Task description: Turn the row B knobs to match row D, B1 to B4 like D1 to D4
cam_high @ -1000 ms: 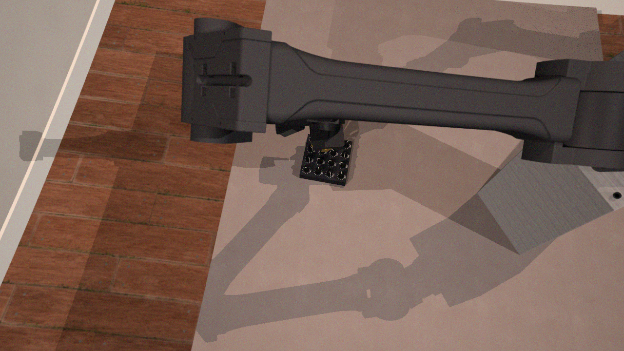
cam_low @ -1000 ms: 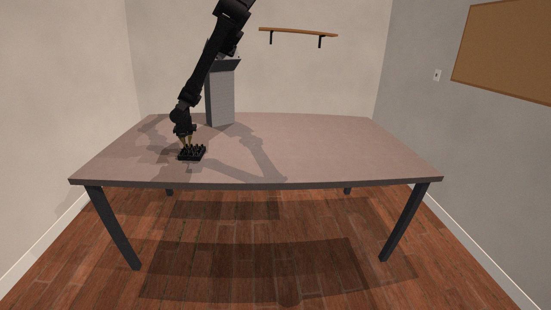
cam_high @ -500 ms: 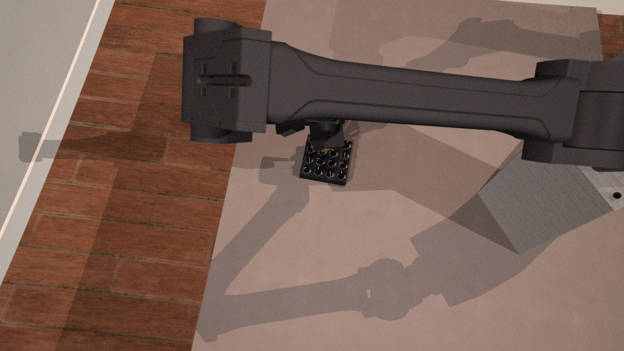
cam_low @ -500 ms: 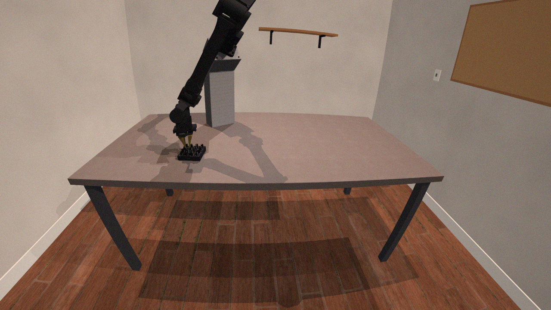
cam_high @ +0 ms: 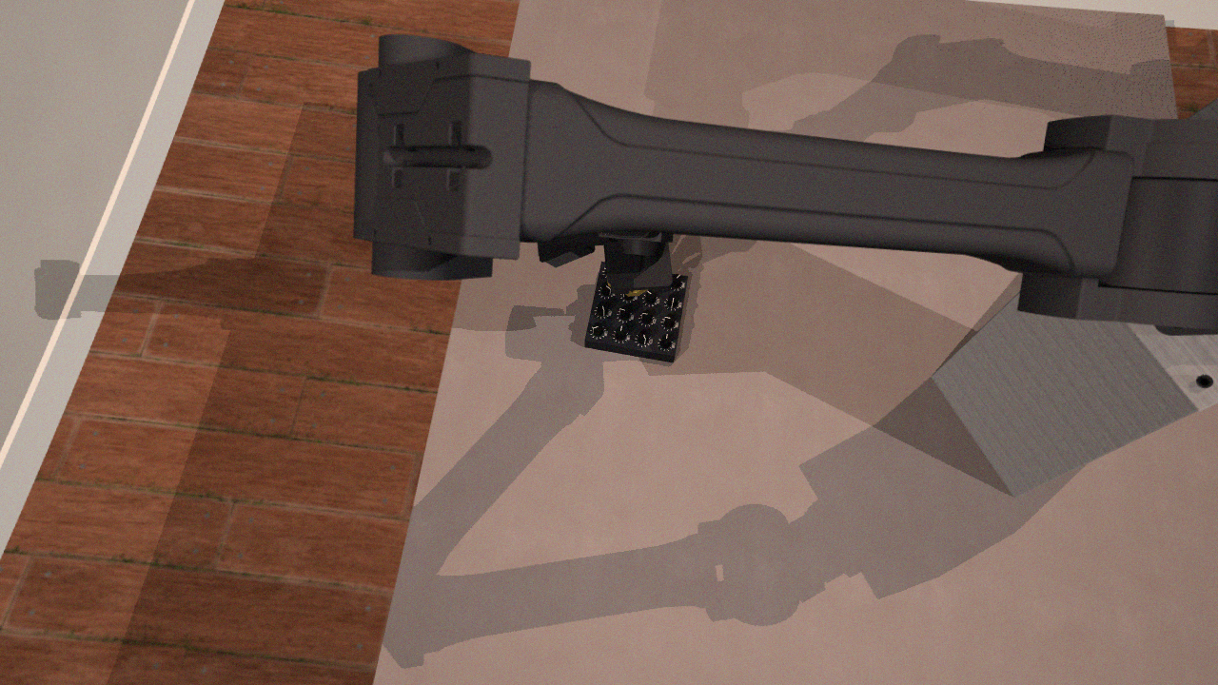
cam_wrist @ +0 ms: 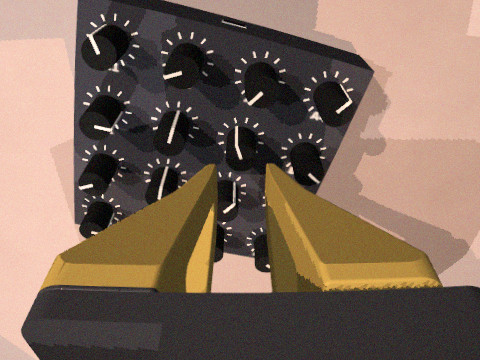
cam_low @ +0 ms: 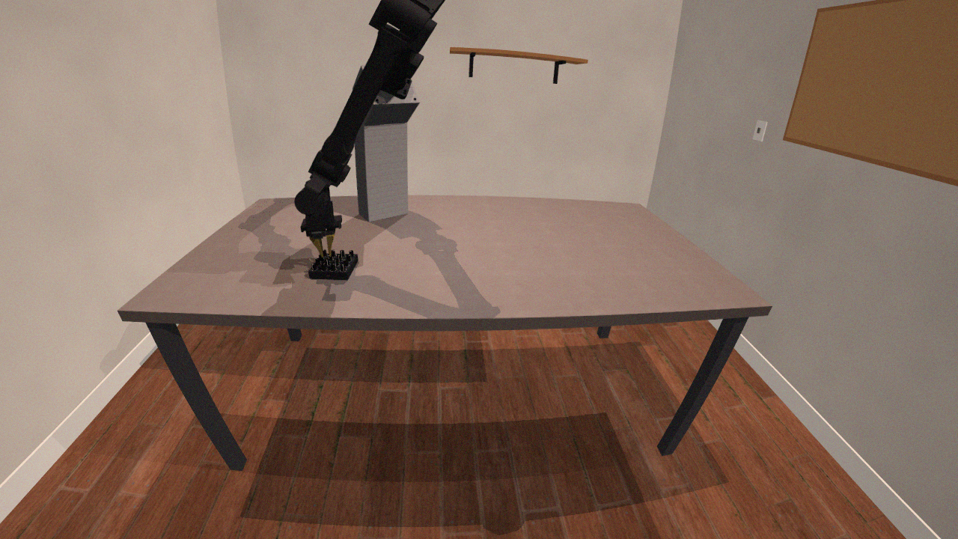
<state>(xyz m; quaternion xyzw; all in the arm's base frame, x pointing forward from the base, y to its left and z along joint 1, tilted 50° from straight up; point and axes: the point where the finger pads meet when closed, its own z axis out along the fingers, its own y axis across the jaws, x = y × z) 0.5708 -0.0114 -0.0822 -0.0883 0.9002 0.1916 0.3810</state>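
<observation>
The black knob box [cam_wrist: 214, 134] stands on the table, with its socket [cam_wrist: 234, 23] on the far side in the wrist view, so row A is the top row there. It also shows in the top view [cam_high: 637, 319] and the exterior view [cam_low: 332, 266]. My gripper [cam_wrist: 241, 178] hangs just above the box, its yellow fingers a narrow gap apart and holding nothing. Its tips sit just below knob B3 [cam_wrist: 240, 143], and knob C3 [cam_wrist: 228, 196] shows through the gap. B3's line points toward the rear. B2 [cam_wrist: 172, 130] also points rearward. The fingers hide most of row D.
The grey pedestal of the arm [cam_low: 382, 167] stands at the back of the table. The arm's long link [cam_high: 766, 187] passes beside the box, and the gripper hides part of the box in the top view. The table's left edge [cam_high: 442, 358] runs close to the box.
</observation>
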